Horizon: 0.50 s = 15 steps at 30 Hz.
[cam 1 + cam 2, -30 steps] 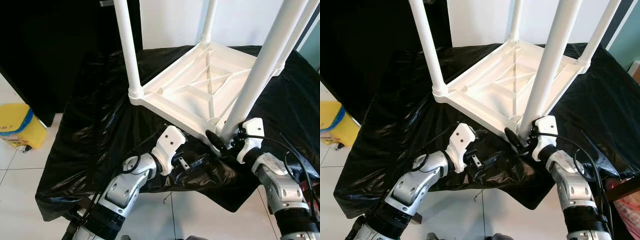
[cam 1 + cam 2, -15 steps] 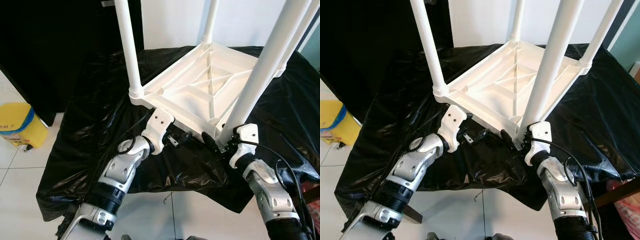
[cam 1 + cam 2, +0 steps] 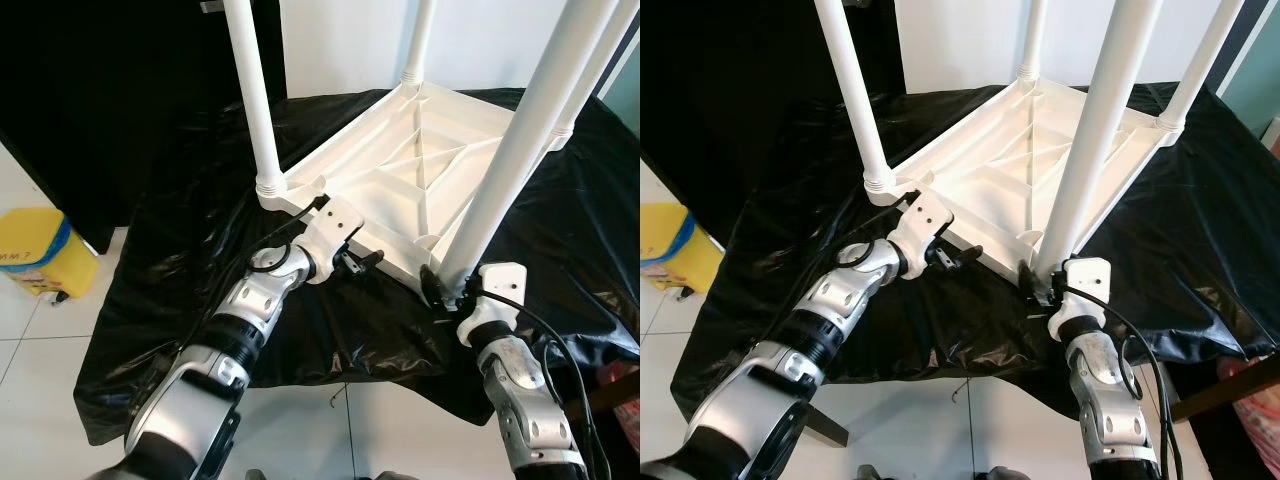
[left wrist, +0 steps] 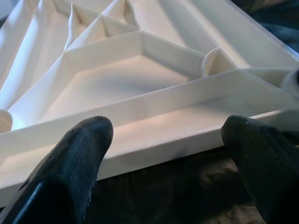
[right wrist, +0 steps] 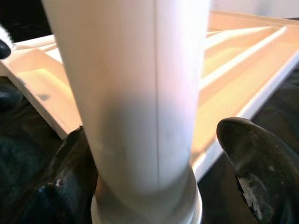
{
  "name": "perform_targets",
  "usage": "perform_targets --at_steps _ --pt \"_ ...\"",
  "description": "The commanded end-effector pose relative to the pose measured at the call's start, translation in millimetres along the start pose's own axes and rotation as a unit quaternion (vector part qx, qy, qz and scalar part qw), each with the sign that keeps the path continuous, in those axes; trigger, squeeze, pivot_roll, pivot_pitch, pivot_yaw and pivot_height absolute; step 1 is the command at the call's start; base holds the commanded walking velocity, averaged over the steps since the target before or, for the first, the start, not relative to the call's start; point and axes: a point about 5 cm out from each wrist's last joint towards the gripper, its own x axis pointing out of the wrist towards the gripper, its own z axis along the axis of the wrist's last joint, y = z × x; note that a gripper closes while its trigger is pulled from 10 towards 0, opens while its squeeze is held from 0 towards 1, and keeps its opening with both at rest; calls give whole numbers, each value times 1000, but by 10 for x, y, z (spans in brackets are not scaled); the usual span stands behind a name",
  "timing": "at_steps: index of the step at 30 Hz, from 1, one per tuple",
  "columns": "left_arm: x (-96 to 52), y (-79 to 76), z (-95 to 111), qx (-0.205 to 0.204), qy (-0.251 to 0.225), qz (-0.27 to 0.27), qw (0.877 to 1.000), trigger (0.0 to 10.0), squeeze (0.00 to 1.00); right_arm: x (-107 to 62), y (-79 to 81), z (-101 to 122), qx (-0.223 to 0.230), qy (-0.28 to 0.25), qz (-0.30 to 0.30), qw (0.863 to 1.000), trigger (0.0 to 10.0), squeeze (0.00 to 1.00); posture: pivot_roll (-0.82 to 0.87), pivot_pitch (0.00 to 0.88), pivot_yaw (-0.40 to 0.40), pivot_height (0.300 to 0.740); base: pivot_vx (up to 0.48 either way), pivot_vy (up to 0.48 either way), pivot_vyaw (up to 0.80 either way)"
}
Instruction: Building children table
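Note:
A white plastic children's table [image 3: 400, 180] lies upside down on a black sheet [image 3: 180, 250], its legs pointing up. My left gripper [image 3: 365, 262] is open at the table's near rim [image 4: 154, 149], one black finger [image 4: 79, 158] on each side of the view and nothing between them. My right gripper [image 3: 440, 290] sits at the base of the near right leg [image 3: 505, 170]. In the right wrist view the leg [image 5: 135, 93] stands between the spread fingers [image 5: 252, 154]; one finger is against it, the other is apart from it.
A yellow container [image 3: 35, 250] stands on the tiled floor at the left. A dark backdrop rises behind the sheet's left side and a white wall behind the table. The sheet hangs over the near edge [image 3: 330, 370] of its support.
My left gripper has swung forward from the sheet to the table's near rim. My right gripper has settled lower at the base of the near right leg.

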Motion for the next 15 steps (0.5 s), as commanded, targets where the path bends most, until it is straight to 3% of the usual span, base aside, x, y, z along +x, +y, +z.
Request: perform_targets --at_steps 1,5,12,15 --pt "17 87 -23 4 8 60 998 10000 0 -52 -16 -29 -11 9 -18 1000 10000 0 -232 95 33 740 0 0 0" --pt "24 114 -26 1 12 70 997 10000 0 -80 -5 -33 -11 10 -20 1000 10000 0 -239 97 36 740 0 0 0" --pt "21 321 22 19 22 125 992 10000 0 -118 113 -44 -11 9 -23 1000 10000 0 -242 105 48 740 0 0 0" --pt "21 321 22 19 22 125 992 10000 0 -118 113 -44 -11 9 -23 1000 10000 0 -242 105 48 740 0 0 0"
